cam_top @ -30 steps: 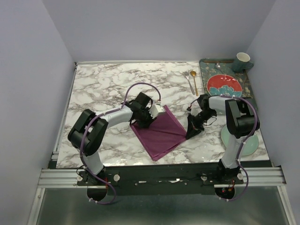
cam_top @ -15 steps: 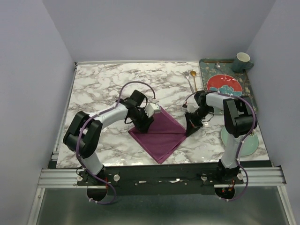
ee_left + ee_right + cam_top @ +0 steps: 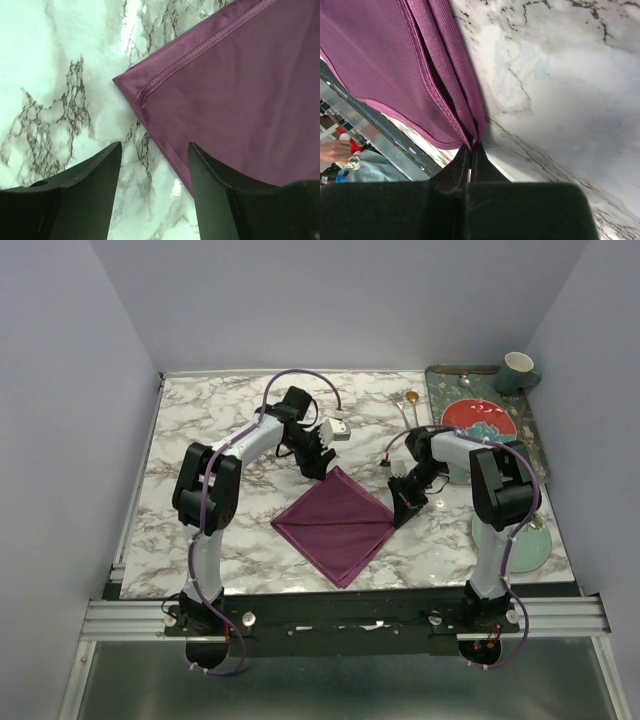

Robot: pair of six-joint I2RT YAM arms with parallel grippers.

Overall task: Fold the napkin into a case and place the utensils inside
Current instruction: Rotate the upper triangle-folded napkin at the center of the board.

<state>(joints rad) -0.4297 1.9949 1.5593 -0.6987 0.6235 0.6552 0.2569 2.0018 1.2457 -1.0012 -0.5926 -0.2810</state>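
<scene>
Marble tabletop [image 3: 220, 420] has the napkin [image 3: 335, 525] lying mid-table, looks like matte floppy cloth so hemmed corners are the spot: right gripper [image 3: 471, 147] pinched on its right corner, left gripper [image 3: 155, 150] spread apart above the far one.

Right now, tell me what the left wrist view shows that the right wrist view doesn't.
Only left wrist: the open left claw hovering over a flat, hemmed corner of the matte plum-purple cloth napkin, gripping nothing. Only right wrist: the right claw shut on the napkin's folded edge, layers pinched. Both: the napkin and the white marble table.
</scene>
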